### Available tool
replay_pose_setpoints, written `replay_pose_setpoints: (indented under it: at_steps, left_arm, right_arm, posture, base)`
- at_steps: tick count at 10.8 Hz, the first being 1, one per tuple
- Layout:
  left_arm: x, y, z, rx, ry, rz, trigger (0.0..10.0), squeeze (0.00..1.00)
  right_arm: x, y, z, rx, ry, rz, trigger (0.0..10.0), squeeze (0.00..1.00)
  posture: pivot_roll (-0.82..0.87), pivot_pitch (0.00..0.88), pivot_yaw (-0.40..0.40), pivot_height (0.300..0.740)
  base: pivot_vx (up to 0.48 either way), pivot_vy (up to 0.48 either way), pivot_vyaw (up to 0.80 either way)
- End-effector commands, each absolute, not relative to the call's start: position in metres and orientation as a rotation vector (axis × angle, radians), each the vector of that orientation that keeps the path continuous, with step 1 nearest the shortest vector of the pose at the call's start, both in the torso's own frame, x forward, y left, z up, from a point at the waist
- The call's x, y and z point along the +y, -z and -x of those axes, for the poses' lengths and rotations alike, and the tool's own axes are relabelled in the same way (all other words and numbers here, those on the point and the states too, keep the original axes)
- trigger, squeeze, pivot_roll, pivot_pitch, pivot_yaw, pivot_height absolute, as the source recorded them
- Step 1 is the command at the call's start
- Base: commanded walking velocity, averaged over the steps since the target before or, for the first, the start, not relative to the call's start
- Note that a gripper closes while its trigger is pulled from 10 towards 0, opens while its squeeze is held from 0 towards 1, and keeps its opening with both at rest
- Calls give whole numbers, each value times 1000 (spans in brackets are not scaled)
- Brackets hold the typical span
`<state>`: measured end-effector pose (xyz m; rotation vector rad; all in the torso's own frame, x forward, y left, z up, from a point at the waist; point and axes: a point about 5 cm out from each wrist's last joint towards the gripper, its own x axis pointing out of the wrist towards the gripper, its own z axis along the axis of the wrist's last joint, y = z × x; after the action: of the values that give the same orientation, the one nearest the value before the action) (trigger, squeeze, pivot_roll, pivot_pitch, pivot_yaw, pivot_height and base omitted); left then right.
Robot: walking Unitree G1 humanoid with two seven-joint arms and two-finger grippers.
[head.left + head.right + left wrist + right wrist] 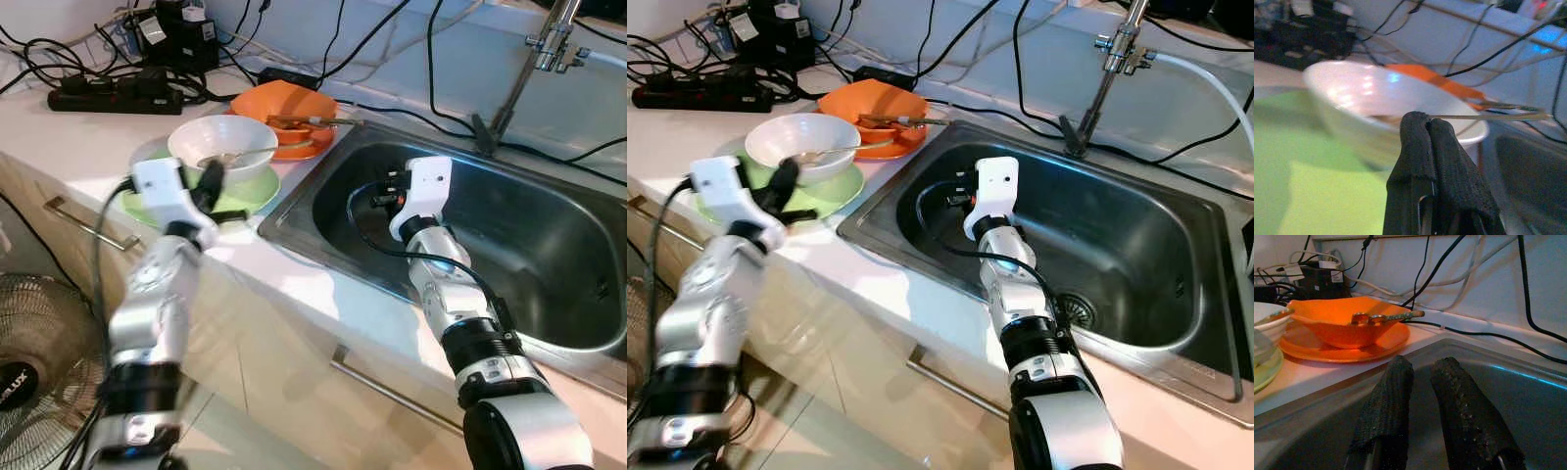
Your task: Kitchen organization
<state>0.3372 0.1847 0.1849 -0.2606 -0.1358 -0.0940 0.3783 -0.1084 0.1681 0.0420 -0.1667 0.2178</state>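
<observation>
**Dishes stacked left of the sink, both arms reaching in**

Crockery sits on the white counter [78, 147] to the left of the steel sink [549, 235]. Nearest the robot is a white bowl [223, 142] standing on a green plate [250, 194]; a spoon [235, 157] lies in the bowl with its handle running off to the right. Just beyond and to the right, an orange bowl [289, 103] rests on an orange plate [304, 149], with cutlery [1386, 317] laid across its rim, long axis pointing right toward the sink.

The left gripper [211, 186] is the nearer one to the white bowl: it hangs over the near edge of the green plate, with the bowl just beyond its tips, slightly far and right. Its fingers [1422, 142] are pressed together with nothing between them, and the left wrist view puts the bowl's side wall close ahead, though whether tip and bowl touch I cannot tell.

The right gripper [1420, 382] hangs over the sink at its left end, fingers slightly spread and holding nothing, pointing toward the far-left wall of the basin with the orange dishes above and beyond.

The coming move likely turns on the white bowl lying just ahead of the left gripper; its fingers would need to part before taking the rim. The bowl looks glossy and shallow, so a slipping grip seems a risk.
</observation>
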Motion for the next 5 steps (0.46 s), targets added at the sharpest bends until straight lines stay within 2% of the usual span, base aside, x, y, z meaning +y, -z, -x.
replay_pose_setpoints:
  at_steps: [1, 3, 4, 5]
  left_arm:
    - [189, -187, -334, -138, 75, 265, 10000, 0]
    - [206, -188, -327, -144, 16, 230, 10000, 0]
    - [198, -197, -328, -165, 63, 125, 10000, 0]
    - [198, -197, -328, -165, 63, 125, 10000, 0]
  right_arm:
    - [-112, -174, -381, -188, -208, -54, 10000, 0]
    - [-111, -173, -380, -184, -212, -54, 10000, 0]
    - [-110, -172, -380, -182, -213, -55, 10000, 0]
    - [-110, -172, -380, -182, -213, -55, 10000, 0]
  posture:
    - [243, 24, -84, 740]
    - [248, 20, -84, 740]
    - [254, 18, -87, 740]
    - [254, 18, -87, 740]
  base:
    - [0, 0, 0]
    - [0, 0, 0]
    - [0, 0, 0]
    - [0, 0, 0]
